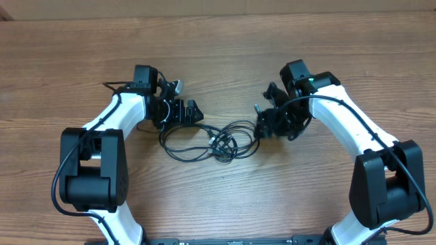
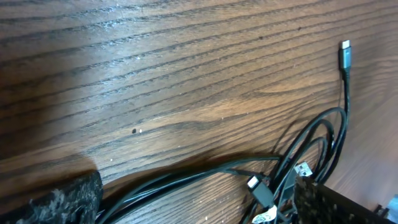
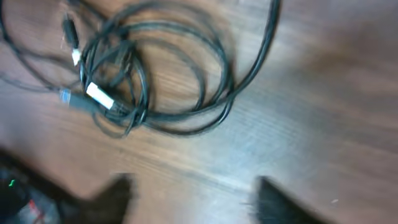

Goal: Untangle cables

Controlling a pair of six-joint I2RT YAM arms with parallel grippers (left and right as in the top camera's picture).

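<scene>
Barely begun — the cables point(image 1: 219, 141) lie in one tangle on the worktop point(image 1: 218, 41), far from every edge, left jaws spread wide astride some strands, right jaws open and empty.

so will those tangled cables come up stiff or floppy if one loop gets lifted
Probably floppy: the cables are thin and lie in loose loops flat on the table. Likely light, so one lifted loop may drag the whole bundle, since strands cross. The silver-tipped plug would likely dangle and could snag.
</scene>
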